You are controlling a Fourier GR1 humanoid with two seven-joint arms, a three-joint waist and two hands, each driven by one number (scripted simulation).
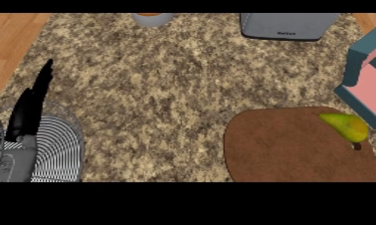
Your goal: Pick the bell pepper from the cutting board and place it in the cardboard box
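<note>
The bell pepper [346, 126], yellow-green, lies at the four o'clock edge of the brown cutting board [286, 147]. Its long axis runs from ten o'clock to four o'clock, dark stem toward four. The teal-and-pink box [361, 80] stands just beyond it at one o'clock. The left hand [29, 107] is well apart at nine o'clock across the table [169, 74], fingers straight, holding nothing.
</note>
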